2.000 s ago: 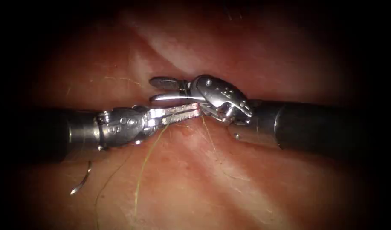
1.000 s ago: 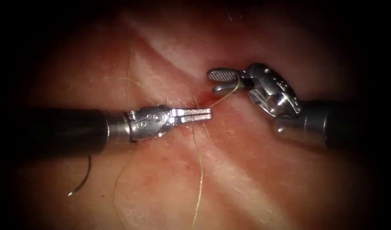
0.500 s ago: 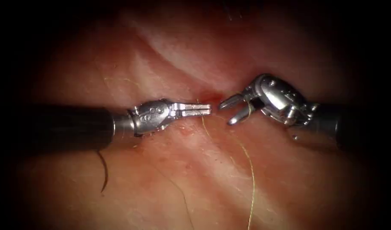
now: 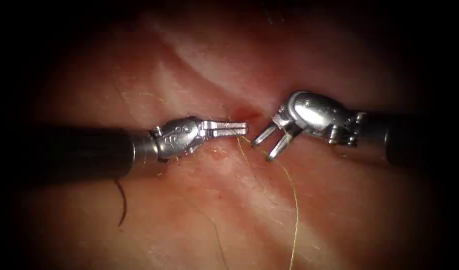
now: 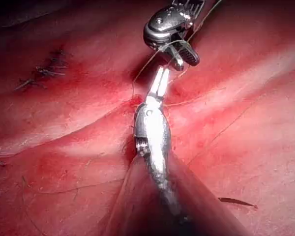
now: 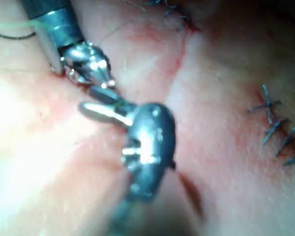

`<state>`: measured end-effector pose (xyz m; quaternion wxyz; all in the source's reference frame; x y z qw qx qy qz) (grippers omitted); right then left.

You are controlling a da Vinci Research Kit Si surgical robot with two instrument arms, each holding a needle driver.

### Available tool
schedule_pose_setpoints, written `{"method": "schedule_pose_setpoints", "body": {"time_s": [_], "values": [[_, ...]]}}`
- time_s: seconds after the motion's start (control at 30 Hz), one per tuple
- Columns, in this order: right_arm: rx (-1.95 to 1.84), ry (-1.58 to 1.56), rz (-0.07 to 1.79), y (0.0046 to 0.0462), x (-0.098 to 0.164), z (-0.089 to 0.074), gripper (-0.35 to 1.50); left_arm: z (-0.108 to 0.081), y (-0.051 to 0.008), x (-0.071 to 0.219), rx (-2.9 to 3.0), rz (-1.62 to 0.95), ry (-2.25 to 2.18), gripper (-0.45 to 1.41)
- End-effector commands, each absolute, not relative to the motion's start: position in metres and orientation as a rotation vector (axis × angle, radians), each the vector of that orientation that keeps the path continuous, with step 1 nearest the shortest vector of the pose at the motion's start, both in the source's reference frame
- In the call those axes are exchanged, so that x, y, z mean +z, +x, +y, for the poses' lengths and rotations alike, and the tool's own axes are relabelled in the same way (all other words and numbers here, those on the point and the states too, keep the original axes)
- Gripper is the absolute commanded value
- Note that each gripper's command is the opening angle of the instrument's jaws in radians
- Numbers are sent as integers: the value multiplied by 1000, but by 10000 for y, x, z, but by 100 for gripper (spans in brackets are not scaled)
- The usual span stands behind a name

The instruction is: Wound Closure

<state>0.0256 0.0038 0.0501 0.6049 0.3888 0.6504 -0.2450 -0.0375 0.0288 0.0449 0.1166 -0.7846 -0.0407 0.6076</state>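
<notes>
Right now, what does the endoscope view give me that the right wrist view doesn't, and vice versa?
Endoscope: the needle lying free on the tissue, left of the cut, held by neither tool, plus the thread running from the left tool's tips down the tissue. A faint dark line by the left shaft in the wrist view may be that needle; can't confirm.
Right wrist: a row of dark finished stitches.
Both: left tool with jaws closed at the thread, grip unconfirmed; right tool with jaws open, holding nothing.
</notes>
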Motion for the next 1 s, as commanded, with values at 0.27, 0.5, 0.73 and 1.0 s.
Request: {"method": "schedule_pose_setpoints", "body": {"time_s": [0.27, 0.5, 0.73, 1.0], "values": [[-628, 893, 1431, 267, 513, 22, 72, 289, -381, 454, 1789, -139, -2297, -45], [-707, 888, 1328, 273, 524, 1, 78, 289, -382, 454, 1788, -152, -2299, -45], [-787, 888, 1241, 276, 534, -19, 83, 288, -381, 454, 1791, -155, -2298, -45], [-841, 885, 1164, 278, 547, -27, 78, 285, -382, 451, 1790, -157, -2301, -45]]}}
